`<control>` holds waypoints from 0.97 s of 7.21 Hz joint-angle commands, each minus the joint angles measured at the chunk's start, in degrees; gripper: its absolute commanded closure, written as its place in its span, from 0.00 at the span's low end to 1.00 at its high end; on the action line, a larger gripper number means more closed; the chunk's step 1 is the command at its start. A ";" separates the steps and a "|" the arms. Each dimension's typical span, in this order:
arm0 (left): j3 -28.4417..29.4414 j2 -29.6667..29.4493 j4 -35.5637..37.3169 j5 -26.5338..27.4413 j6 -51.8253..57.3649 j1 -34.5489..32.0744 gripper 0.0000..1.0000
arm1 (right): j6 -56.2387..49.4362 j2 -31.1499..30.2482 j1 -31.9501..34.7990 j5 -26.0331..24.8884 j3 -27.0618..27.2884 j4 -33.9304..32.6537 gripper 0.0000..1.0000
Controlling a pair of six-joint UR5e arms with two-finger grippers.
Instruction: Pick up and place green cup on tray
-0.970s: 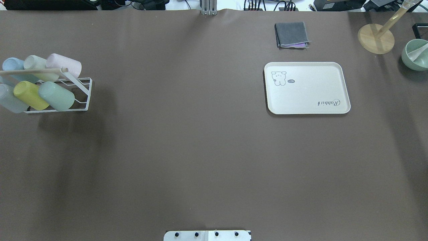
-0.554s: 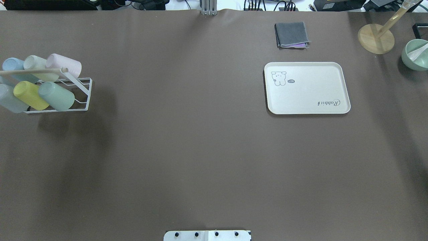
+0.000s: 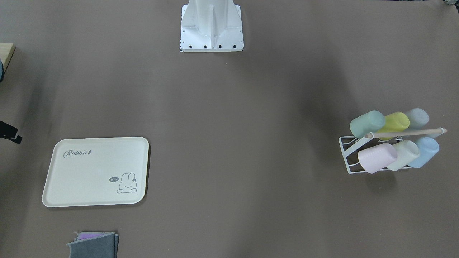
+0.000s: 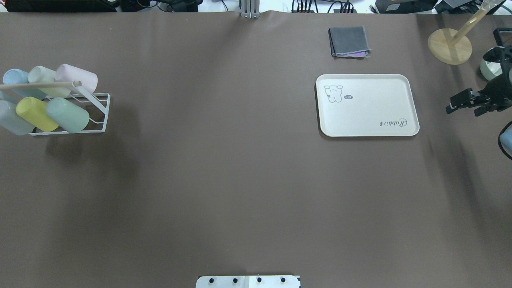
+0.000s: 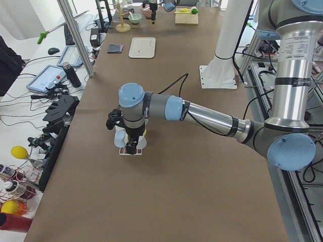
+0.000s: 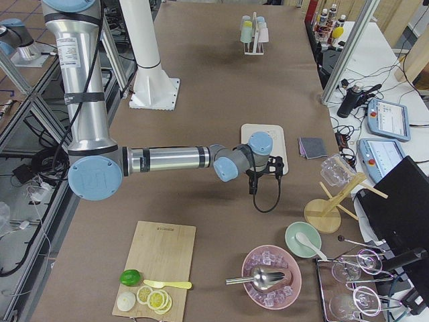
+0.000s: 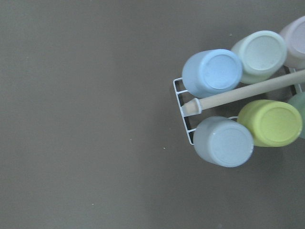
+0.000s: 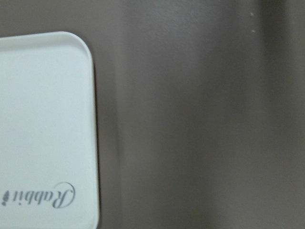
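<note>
The green cup [image 4: 68,115] lies tilted on a white wire rack [image 4: 97,114] at the table's left, next to a yellow-green cup [image 4: 37,113]. It also shows in the front view [image 3: 366,123]. The cream tray [image 4: 366,105] with "Rabbit" script lies bare at the right; its corner shows in the right wrist view [image 8: 43,119]. My right gripper [image 4: 478,105] hovers just right of the tray; it is open. My left gripper [image 5: 128,143] hangs over the rack, seen only in the left side view; it is open.
The rack also holds pink [image 4: 77,77], pale cream-green [image 4: 45,77] and blue [image 4: 16,79] cups under a wooden bar. A grey cloth [image 4: 349,41] lies behind the tray. A wooden stand [image 4: 450,46] and a mint bowl [image 4: 489,70] sit at the far right.
My right arm has come into the overhead view at the right edge, beside the tray, and now covers part of the mint bowl. Cups and tray have not moved.
</note>
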 commanded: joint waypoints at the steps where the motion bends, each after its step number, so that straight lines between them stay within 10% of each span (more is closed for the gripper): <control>1: -7.69 -3.01 8.18 2.32 -5.92 6.48 0.02 | 2.31 5.75 -2.01 -0.26 -5.94 5.96 0.00; 7: -20.88 -4.87 17.97 14.71 -6.38 24.83 0.04 | 1.87 10.61 -5.26 -3.60 -11.67 6.41 0.17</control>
